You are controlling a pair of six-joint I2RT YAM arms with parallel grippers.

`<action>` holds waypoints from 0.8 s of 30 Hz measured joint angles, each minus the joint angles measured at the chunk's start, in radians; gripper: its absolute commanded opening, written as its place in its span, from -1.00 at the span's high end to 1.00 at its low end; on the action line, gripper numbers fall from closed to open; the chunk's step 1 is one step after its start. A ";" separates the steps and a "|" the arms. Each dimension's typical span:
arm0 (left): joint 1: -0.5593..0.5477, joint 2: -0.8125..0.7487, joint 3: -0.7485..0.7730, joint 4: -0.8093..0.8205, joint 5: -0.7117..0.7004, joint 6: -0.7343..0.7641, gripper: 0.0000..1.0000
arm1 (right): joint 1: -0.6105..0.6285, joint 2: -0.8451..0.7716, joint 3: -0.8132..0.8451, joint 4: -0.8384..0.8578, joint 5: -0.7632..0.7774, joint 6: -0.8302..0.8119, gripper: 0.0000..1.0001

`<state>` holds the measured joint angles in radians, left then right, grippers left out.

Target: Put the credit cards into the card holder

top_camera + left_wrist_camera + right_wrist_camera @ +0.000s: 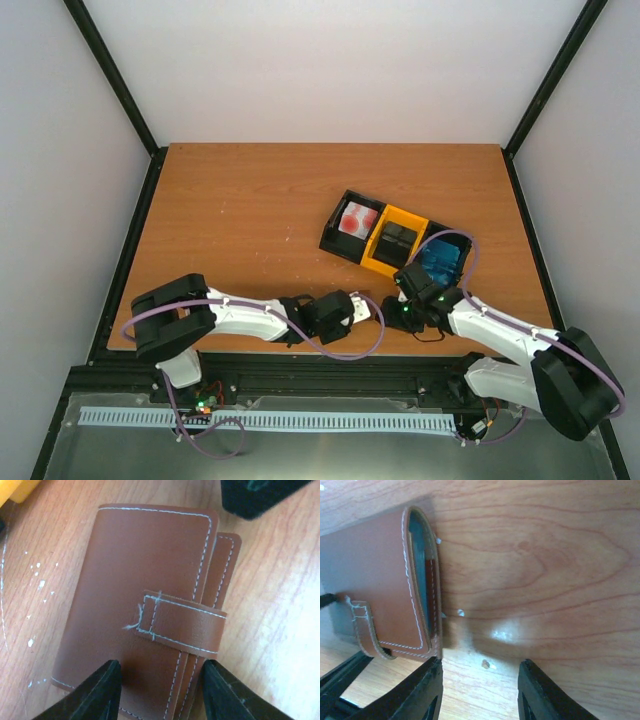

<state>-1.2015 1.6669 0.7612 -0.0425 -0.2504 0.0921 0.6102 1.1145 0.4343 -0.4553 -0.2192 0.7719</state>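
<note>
No writing, label, brand mark or number is readable anywhere, not even on the card holder.

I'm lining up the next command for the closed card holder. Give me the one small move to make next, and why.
Likely lower the left pincer onto the card holder to pin it. The holder lies on the table with its strap fastened across it. The left pincer hovers over one end, while the right pincer stands open over wood beside it.
</note>
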 measured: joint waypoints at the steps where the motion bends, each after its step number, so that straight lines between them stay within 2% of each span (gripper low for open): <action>1: -0.003 0.006 0.003 0.001 -0.002 0.009 0.28 | -0.005 0.003 -0.001 0.009 -0.014 -0.005 0.21; 4: -0.006 0.019 0.016 -0.003 -0.004 0.008 0.42 | -0.024 0.010 -0.004 0.040 -0.060 -0.016 0.22; 12: -0.001 0.012 0.042 -0.057 0.046 -0.039 0.58 | -0.111 -0.030 -0.014 0.118 -0.177 -0.010 0.12; 18: 0.058 -0.039 0.051 -0.129 0.201 -0.110 0.68 | -0.144 -0.088 -0.034 0.183 -0.246 0.044 -0.01; 24: 0.155 -0.105 0.057 -0.161 0.354 -0.158 0.71 | -0.148 -0.066 -0.050 0.235 -0.274 0.124 -0.08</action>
<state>-1.0466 1.5623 0.8181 -0.2039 0.1032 -0.0658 0.4625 1.0489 0.3847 -0.2199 -0.4927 0.8959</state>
